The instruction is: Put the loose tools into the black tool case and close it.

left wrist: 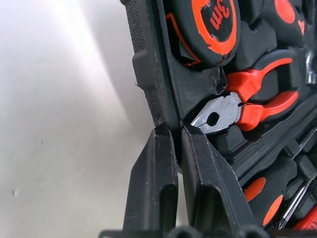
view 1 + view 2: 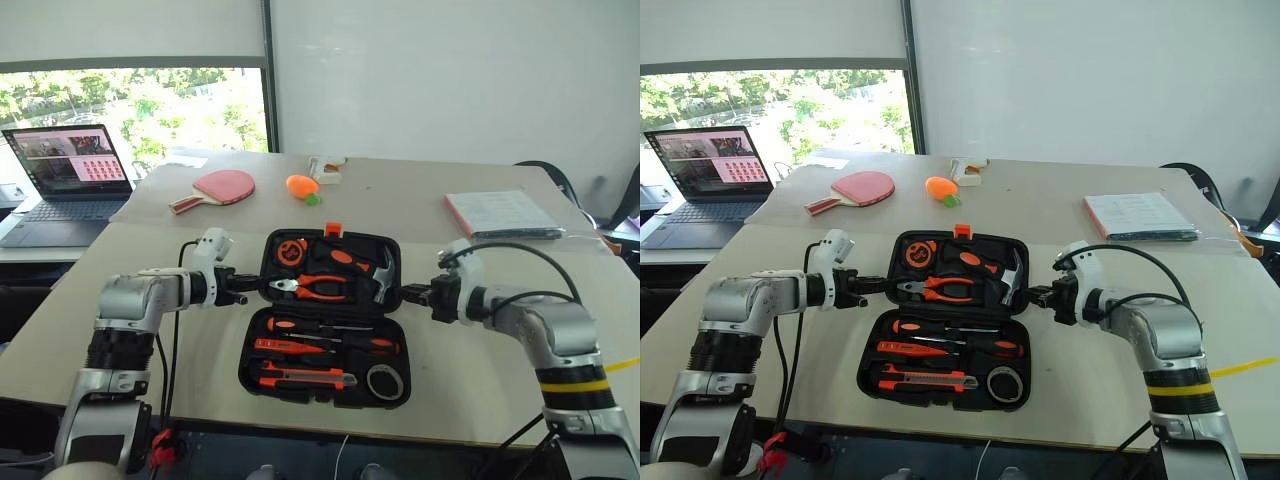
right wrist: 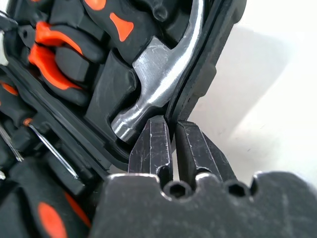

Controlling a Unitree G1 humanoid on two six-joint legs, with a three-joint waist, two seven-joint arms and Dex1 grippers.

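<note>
I see the black tool case [image 2: 325,315] lying open on the table [image 2: 480,330], its far half gripped at both side edges. My left gripper [image 1: 174,141] has its jaws pinched together on the rim of that far half; just past its fingertips sits the steel nose of the orange-handled pliers [image 1: 247,101], and beyond that a round tape measure [image 1: 210,25] with "3m" printed in orange. My right gripper [image 3: 168,131] is clamped the same way on the opposite rim, with the hammer head [image 3: 153,84] lying just inside the case wall beside its jaws. In the near half I see the screwdrivers [image 2: 330,326] seated in their slots, the utility knife [image 2: 305,379] along the front and the small tape roll [image 2: 384,382] in the corner nearest my right arm. The orange latch [image 2: 333,229] stands at the case's far edge.
</note>
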